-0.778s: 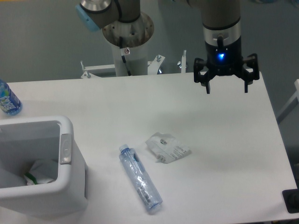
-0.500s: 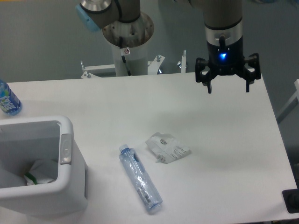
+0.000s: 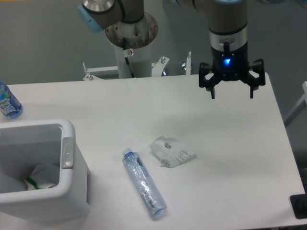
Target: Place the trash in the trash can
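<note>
A small clear plastic wrapper (image 3: pixel 171 152) with a white printed label lies flat on the white table near the middle. A long clear plastic bottle (image 3: pixel 143 183) with a bluish label lies on its side to the wrapper's lower left. The white-grey trash can (image 3: pixel 72 191) with a grey handle tab stands at the lower left, with crumpled white trash inside. My gripper (image 3: pixel 232 95) hangs open and empty above the table's far right part, well up and to the right of the wrapper.
A deeper-blue bottle (image 3: pixel 8 101) with a blue-and-white label stands at the table's far left edge. The arm's base column (image 3: pixel 131 43) rises behind the table's back edge. A black object (image 3: pixel 300 206) sits at the table's lower right corner.
The gripper has barely shifted, a few pixels sideways and slightly turned. The wrapper, the bottle and the bin have not moved.
</note>
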Robot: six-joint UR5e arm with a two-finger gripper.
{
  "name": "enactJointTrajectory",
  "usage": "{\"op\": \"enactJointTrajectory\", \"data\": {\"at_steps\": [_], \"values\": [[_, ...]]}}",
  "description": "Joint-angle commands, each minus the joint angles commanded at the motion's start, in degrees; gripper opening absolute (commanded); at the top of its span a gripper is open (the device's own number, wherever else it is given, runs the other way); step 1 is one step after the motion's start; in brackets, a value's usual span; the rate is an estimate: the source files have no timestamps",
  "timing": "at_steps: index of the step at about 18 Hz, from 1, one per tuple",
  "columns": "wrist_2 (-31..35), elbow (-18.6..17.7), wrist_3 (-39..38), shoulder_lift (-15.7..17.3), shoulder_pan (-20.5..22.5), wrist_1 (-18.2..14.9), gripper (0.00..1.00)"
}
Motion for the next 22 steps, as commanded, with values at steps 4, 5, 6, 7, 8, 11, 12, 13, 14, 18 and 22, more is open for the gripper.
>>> {"op": "enactJointTrajectory", "data": {"at_steps": [4,5,6,7,8,11,12,13,14,18,22], "values": [[0.0,-3.16,-5.97,-0.26,-1.05,4.74,1.0],[0.0,-3.69,-6.33,-0.79,-1.84,5.89,1.0],[0.09,-3.96,-5.9,-1.4,-2.28,6.42,1.0],[0.09,-4.39,-5.63,-1.84,-2.37,6.42,1.0],[0.09,-4.57,-5.54,-2.54,-2.55,6.51,1.0],[0.35,-6.41,-1.87,-4.04,-4.13,6.6,1.0],[0.35,-7.72,1.37,-4.39,-4.13,6.69,1.0],[0.26,-8.87,4.45,-4.57,-4.22,6.77,1.0],[0.18,-10.1,7.35,-4.57,-4.22,6.78,1.0],[-0.09,-13.97,15.88,-4.57,-5.45,6.69,1.0],[-0.17,-17.22,21.88,-4.92,-7.38,6.78,1.0]]}}
